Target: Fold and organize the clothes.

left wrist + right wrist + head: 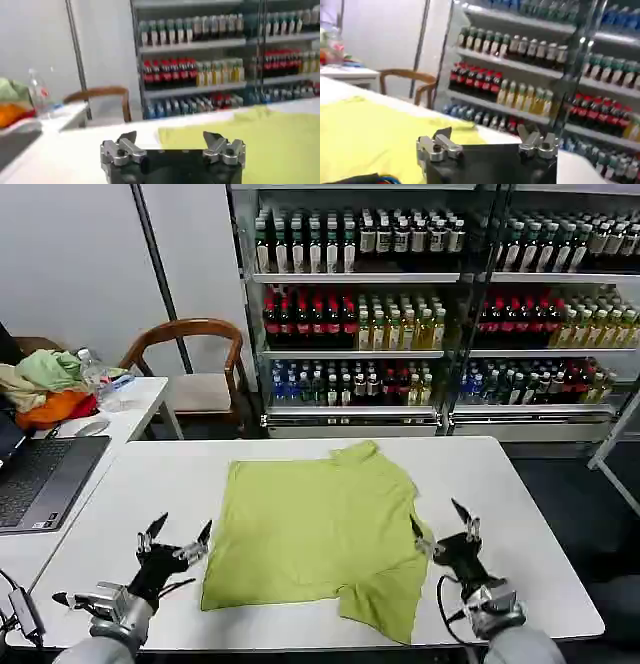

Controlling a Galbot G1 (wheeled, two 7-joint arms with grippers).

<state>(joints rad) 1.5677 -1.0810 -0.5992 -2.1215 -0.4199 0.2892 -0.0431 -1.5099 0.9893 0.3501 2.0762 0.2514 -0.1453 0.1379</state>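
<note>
Your lime-green T-shirt (315,529) lies flat mid-counter (500,484), plain side up w/ one sleeve crumpled, btwn left gripper (177,541) & right gripper (441,526), both spread wide, empty.

White rectangular surface (500,484) with rounded corners: a lime yellow-green short-sleeved T-shirt (315,529) lies spread flat at its centre, collar toward the right, one sleeve folded near the front right. Adjoining white side surface (140,399) to the left: carries an open dark grey laptop (40,479), a white mouse (93,427), a clear plastic bottle (95,371), and a heap of pale green, beige and orange garments (45,389).
</note>
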